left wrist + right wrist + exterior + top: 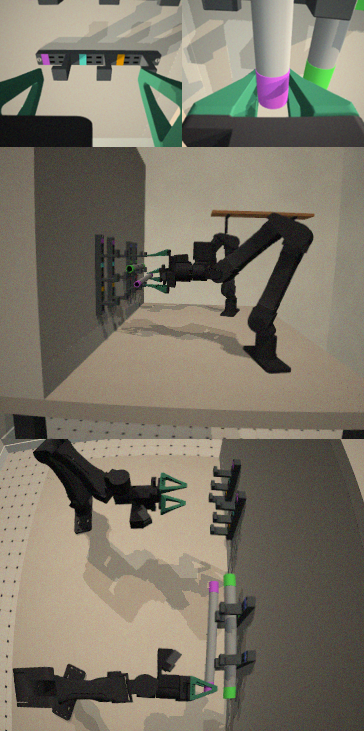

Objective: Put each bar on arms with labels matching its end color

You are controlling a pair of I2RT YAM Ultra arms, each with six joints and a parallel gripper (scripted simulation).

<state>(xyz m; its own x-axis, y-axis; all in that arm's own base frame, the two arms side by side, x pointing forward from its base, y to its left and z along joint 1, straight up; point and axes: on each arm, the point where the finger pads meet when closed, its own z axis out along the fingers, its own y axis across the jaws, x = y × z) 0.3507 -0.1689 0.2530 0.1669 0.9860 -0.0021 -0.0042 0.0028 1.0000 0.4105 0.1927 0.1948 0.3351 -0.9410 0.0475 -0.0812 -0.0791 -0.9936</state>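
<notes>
Top view shows the left hand [186, 494] [146, 270] [90, 73] open, apart from the left dark-gray wall rack [242, 509] [99, 272] [75, 52] before it. The right hand [216, 688] [272, 73] is closed on one end of the gray cylindrical metal bar with magenta ends [212, 634] [145, 279] [272, 39]. This bar is on the robot side of the gray cylindrical metal bar with green ends [230, 639] [135, 268] [326, 42], which spans the right dark-gray wall rack [248, 604] [131, 247].

Obstructions: the green-ended bar lies beside the held bar, and rack arms project close to both. The tall dark-gray wall [300, 589] [90, 272] stands behind the racks. A flat brown board [262, 214] is overhead in the exterior view.

Limits of view: upper rack arms cover parts of the green-ended bar from above; its supporting contact cannot be confirmed. The left arm largely hides the right hand in the exterior view. The right wrist view cuts off the held bar's far end. Contact between that bar and the rack cannot be determined. Labels on the right rack are mostly hidden.
</notes>
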